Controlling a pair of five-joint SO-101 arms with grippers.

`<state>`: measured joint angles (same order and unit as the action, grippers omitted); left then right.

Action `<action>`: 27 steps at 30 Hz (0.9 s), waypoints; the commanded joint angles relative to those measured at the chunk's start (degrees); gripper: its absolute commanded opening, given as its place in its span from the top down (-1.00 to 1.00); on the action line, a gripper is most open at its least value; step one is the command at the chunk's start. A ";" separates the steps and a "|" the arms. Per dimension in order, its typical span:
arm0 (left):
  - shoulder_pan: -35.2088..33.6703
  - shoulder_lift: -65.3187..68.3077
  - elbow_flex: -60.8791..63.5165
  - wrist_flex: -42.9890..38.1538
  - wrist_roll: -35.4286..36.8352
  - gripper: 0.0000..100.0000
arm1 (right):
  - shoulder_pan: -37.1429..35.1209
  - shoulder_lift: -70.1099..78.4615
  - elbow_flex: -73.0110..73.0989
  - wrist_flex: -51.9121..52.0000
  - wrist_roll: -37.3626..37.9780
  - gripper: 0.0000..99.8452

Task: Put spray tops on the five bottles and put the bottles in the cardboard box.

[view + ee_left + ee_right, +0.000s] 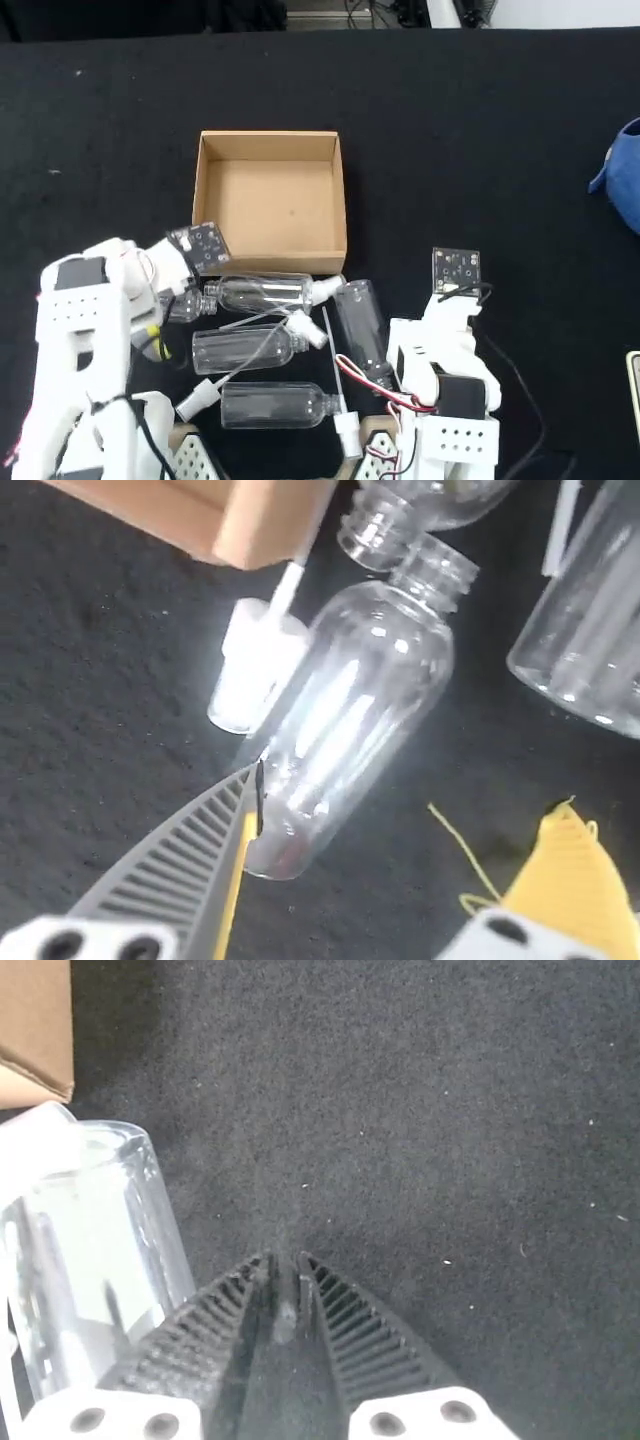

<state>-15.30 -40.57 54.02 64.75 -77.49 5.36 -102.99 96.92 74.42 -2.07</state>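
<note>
The black tabletop (500, 150) carries the cardboard box (270, 195), which stands open with nothing in it, so no bottle is packed yet. The bottles lie on their sides in a cluster just in front of the box, with loose spray tops scattered among them.

The left gripper (400, 800) sits low at the left end of the cluster. Its fingers (190, 880) are spread wide around a small uncapped bottle (350, 720); the grey one touches the bottle's base and the yellow one is well apart from it. The bottle's bare neck points at the neck of a neighbouring bottle (380, 525). A spray top (255, 670) lies touching its side, with its tube running toward the box corner.

The right gripper (285, 1290) rests over bare tabletop beside another bottle (90, 1250), its fingers closed on nothing.

The step in hand looks like the first grasp of a bottle for capping. The next move likely calls for closing the left fingers squarely on the bottle's body and standing it upright, so that the right arm can fetch a spray top.
</note>
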 commanded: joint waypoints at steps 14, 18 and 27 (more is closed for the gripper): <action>0.31 19.96 -9.80 -9.85 6.42 0.39 | 0.35 -5.58 -0.48 0.35 -0.09 0.98; -0.13 21.36 -9.54 -13.54 13.36 0.39 | 0.35 -5.58 -0.48 0.35 -0.09 0.98; 0.22 21.01 -9.54 -4.75 6.77 0.39 | 0.35 -5.58 -0.48 0.35 -0.09 0.98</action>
<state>-14.86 -19.21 47.08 56.66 -65.98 5.36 -102.99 96.92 74.42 -2.07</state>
